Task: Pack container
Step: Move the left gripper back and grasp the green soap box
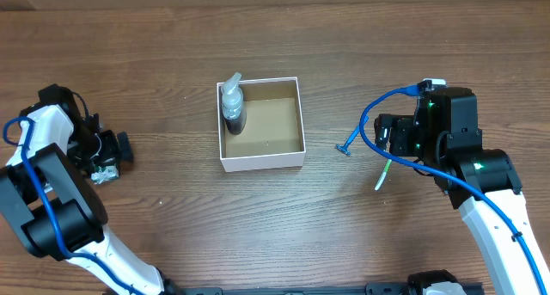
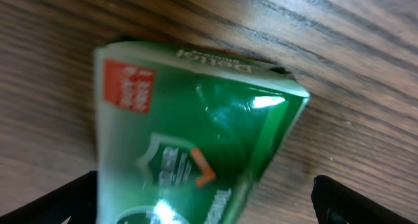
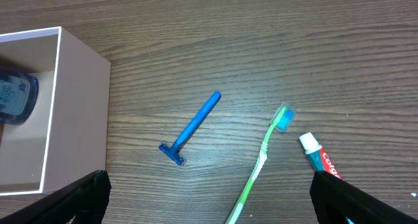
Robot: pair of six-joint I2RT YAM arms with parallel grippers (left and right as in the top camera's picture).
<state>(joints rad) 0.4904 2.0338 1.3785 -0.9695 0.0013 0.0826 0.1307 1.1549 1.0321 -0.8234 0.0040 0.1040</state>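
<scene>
The container (image 1: 262,162) is a white-walled box, brown inside, at the table's middle. A pump bottle (image 1: 233,107) stands in its left side. My left gripper (image 1: 116,153) is at the far left, open, low over a green packet (image 2: 189,139) that lies between its fingers (image 2: 209,208). My right gripper (image 1: 378,136) is open and empty to the right of the box. Below it lie a blue razor (image 3: 192,129), a green toothbrush (image 3: 261,159) and a toothpaste tube (image 3: 320,160). The box wall (image 3: 81,106) and the bottle (image 3: 16,96) show at the left of the right wrist view.
In the overhead view the razor (image 1: 346,146) lies between the box and the right gripper, and the toothbrush (image 1: 382,175) lies under the right arm. Bare wooden table (image 1: 275,235) surrounds the box.
</scene>
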